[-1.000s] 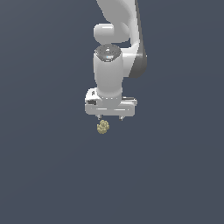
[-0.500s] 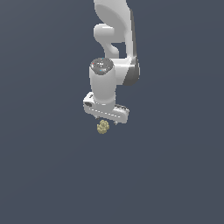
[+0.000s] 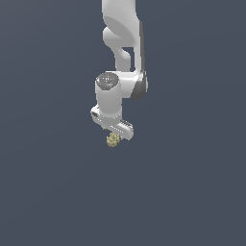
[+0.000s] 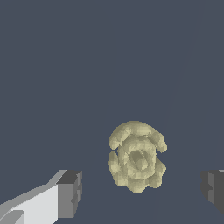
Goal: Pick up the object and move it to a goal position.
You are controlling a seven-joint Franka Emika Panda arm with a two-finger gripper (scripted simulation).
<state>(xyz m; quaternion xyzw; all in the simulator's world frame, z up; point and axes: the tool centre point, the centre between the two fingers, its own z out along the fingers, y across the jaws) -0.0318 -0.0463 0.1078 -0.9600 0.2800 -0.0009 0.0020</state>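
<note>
Item: knobbly yellowish-tan ball (image 4: 137, 157), resting on dark surface (image 3: 57, 192) between spread, untouching fingers (image 4: 70, 194) of white gripper (image 3: 114, 134), which has swivelled and dropped lower since a second ago, so grasp looks imminent.

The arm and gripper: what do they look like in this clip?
The arm is smooth glossy white with rounded links and a dark grey band at one joint. The gripper has a white body and, in the wrist view, blocky dark grey fingertips. No cables or markings show.
</note>
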